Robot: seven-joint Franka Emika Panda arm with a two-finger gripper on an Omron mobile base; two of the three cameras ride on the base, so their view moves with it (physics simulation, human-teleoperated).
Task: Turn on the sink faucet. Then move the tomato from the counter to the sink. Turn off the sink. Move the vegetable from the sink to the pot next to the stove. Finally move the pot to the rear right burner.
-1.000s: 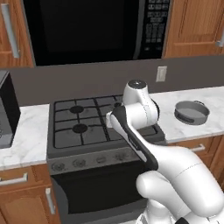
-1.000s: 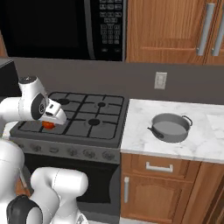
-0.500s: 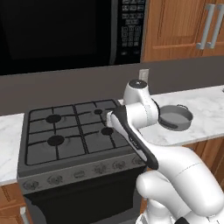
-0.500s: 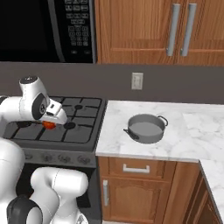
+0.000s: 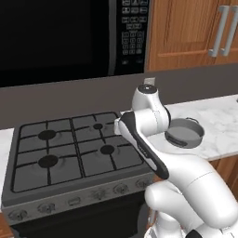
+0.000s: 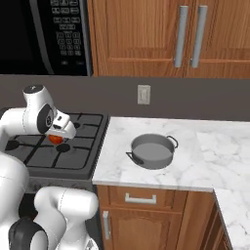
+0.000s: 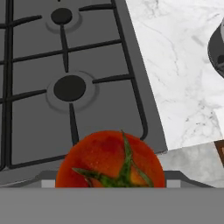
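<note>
My gripper (image 6: 58,136) is shut on the red tomato (image 6: 55,139) and holds it above the right side of the stove (image 6: 46,156). In the hand view the tomato (image 7: 110,161), with its green stem, covers the fingertips; below it lie the front right burner (image 7: 69,88) and the rear right burner (image 7: 61,16). The grey pot (image 6: 152,151) stands empty on the marble counter (image 6: 205,161) right of the stove, also seen as the pot (image 5: 184,132) behind my arm and the pot (image 7: 217,47) at the hand view's right edge. The sink and faucet are out of view.
A black microwave (image 5: 65,37) hangs over the stove (image 5: 69,148). Wooden cabinets (image 6: 161,36) with metal handles hang above the counter, and a wall outlet (image 6: 143,94) sits behind it. A drawer (image 6: 140,199) lies under the counter edge.
The whole scene has slid left in both base views, so the base has driven right. The pot now sits nearer the middle. The tomato stays in the gripper.
</note>
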